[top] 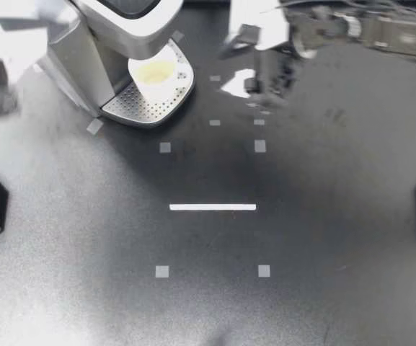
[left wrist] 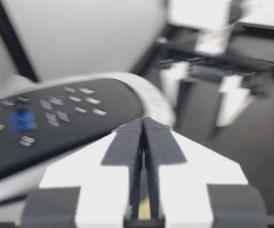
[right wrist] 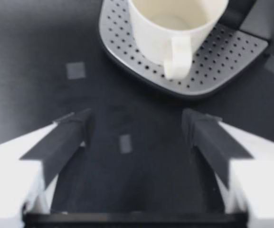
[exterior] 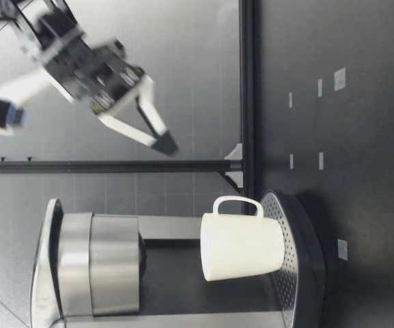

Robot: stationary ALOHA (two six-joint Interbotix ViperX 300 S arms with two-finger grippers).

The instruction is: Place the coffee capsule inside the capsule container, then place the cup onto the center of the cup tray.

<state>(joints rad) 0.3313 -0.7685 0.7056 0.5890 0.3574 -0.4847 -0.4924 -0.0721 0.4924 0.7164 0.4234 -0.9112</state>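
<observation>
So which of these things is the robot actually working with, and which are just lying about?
Part of the job: cup, cup tray, coffee machine.
Just lying about: grey tape squares, white strip.

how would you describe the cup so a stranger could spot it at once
Find the silver coffee machine on the left side of the table. On its perforated metal cup tray stands the cup, the only white, handled vessel there.

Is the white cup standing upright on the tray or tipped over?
Upright. The cup shows its open mouth from above, and its base sits flat on the perforated cup tray.
</observation>
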